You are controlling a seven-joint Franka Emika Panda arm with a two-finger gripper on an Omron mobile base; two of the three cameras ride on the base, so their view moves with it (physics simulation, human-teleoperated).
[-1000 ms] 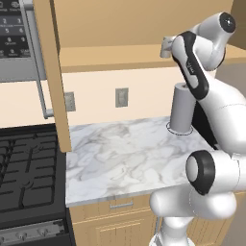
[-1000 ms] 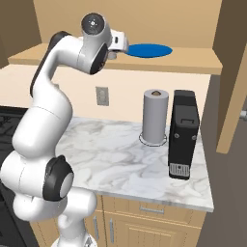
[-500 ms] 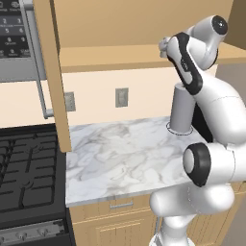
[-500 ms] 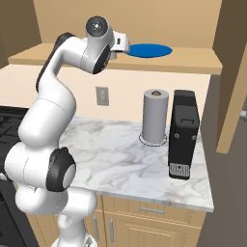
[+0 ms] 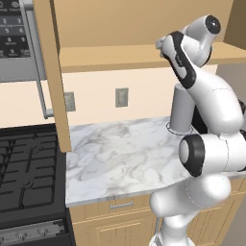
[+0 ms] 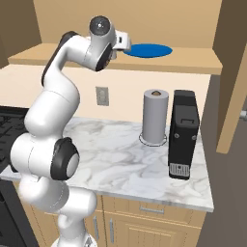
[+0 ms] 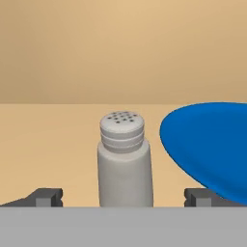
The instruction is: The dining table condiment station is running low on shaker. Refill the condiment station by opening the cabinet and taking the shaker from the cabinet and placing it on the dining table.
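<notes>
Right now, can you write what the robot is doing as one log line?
phase: reaching for shaker | gripper: open, astride shaker | cabinet: open | blue plate: beside shaker

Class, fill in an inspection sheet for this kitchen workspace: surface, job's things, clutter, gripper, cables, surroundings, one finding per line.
Surface: marble counter, bearing two items.
Job's things: shaker upright on the open cabinet shelf, beside a blue plate; not gripped.
Clutter: paper-towel roll and black appliance on the counter.
Gripper: gripper open, fingertips either side of the shaker, apart from it.
Cables: nothing seen.
Surroundings: black stove, wall outlets, drawers below.
</notes>
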